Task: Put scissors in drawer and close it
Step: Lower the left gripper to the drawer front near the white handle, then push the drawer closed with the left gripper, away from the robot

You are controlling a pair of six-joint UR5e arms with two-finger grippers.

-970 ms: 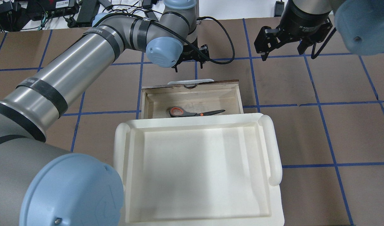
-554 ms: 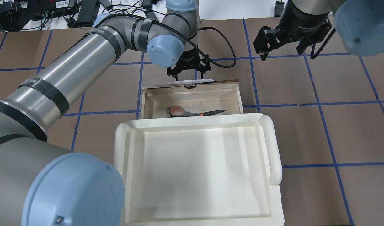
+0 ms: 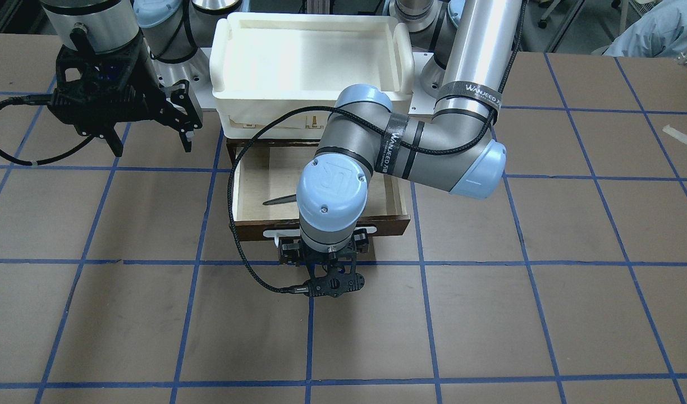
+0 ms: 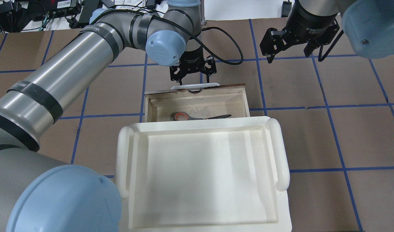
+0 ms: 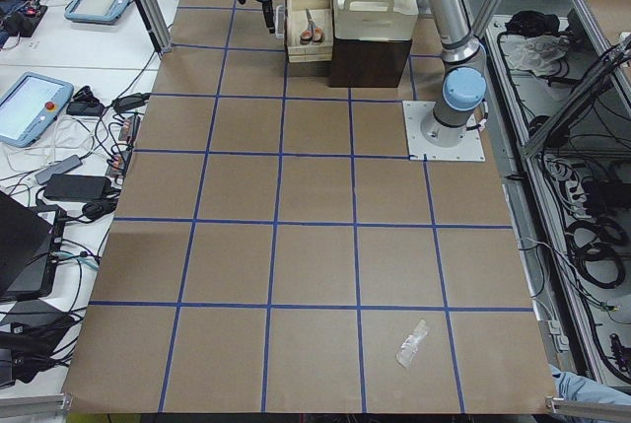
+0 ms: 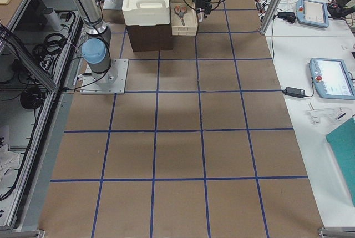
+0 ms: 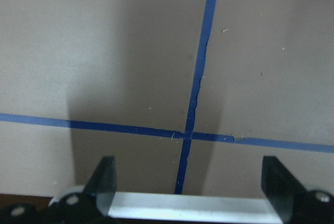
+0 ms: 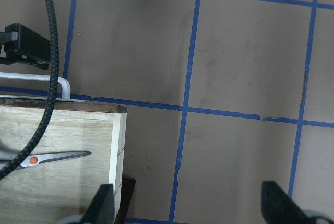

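The scissors (image 4: 197, 116) lie flat inside the open drawer (image 4: 245, 100), handles to the left, partly under the tray's rim. They also show in the right wrist view (image 8: 52, 157). The drawer's dark front carries a white bar handle (image 4: 194, 85). My left gripper (image 4: 193, 79) is open, just beyond the drawer front, its fingers astride the handle (image 7: 182, 205) in the left wrist view. My right gripper (image 4: 290, 53) is open and empty, hovering over the table far right of the drawer.
A cream-white plastic tray (image 4: 280, 151) sits on top of the dark cabinet (image 5: 370, 63) above the drawer. A black cable (image 4: 230, 48) loops from the left wrist. Brown table with blue tape grid lies all around; a tape scrap (image 5: 414, 342) lies far off.
My left gripper has moved over to the drawer's handle. The drawer looks slid in a little, with the scissors now partly under the tray rim. The right gripper has barely moved.
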